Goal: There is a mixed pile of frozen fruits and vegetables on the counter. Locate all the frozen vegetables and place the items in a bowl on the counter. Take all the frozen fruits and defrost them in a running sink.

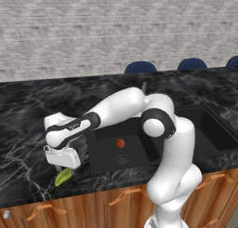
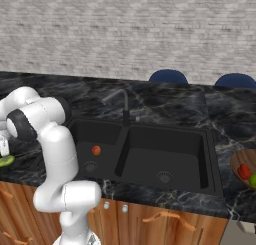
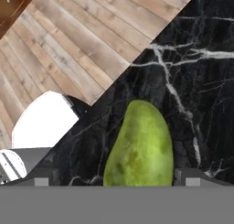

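Far left on the counter [image 1: 28, 124], the yellow-green oblong fruit [image 1: 63, 177] lay near the front edge, and the gripper [image 1: 65, 165] hung right over it, jaws spread wide and holding nothing. In the hand view the fruit [image 3: 140, 147] sat between the 2 fingertips, though nearer the right one, so the arm looked lined up to descend and pinch it across its narrow width, which seemed the safer grip on a rounded piece that could roll. Moving right, the red-orange ball [image 1: 120, 143] already rested in the left basin of the sink [image 1: 139, 148], just above the drain, 1 fruit delivered for defrosting. The slim faucet [image 2: 120, 101] stood behind the divider; whether water ran, I couldn't tell. Far right, a wooden bowl [image 2: 240, 161] at the counter's end held the red chunk [image 2: 244, 172] and the green ball [image 2: 253, 180], both vegetables apparently sorted.
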You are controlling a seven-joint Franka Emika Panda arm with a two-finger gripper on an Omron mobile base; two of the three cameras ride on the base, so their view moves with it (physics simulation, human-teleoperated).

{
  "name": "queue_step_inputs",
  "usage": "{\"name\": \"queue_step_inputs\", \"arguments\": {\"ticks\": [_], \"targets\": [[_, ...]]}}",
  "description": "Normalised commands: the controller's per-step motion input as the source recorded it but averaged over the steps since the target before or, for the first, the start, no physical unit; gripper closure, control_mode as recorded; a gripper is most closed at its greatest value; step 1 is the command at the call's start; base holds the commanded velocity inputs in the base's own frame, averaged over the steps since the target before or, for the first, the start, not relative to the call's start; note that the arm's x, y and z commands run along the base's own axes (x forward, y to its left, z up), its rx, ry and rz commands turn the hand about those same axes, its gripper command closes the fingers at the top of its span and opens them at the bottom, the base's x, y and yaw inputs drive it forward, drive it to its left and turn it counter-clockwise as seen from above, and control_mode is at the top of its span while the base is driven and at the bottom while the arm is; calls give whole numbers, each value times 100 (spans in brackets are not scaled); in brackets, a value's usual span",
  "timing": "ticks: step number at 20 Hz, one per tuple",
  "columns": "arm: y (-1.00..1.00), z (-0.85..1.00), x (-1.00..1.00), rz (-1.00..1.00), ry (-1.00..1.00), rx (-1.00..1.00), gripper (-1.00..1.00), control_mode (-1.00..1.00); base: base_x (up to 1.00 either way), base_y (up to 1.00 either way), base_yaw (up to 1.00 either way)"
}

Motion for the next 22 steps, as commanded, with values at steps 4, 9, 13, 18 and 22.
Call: {"name": "queue_step_inputs", "arguments": {"ticks": [4, 9, 13, 18, 22], "targets": [[0, -30, -5, -4, -4, -6, -100, -100, 0, 0, 0], [-1, -19, -4, -3, -3, -4, -100, -100, 0, 0, 0], [4, 0, -6, -1, -2, 0, 100, -100, 0, 0, 0], [0, 0, 0, 0, -1, 0, 100, -100, 0, 0, 0], [-12, 16, -2, -2, 0, -2, 100, -100, 0, 0, 0]]}}
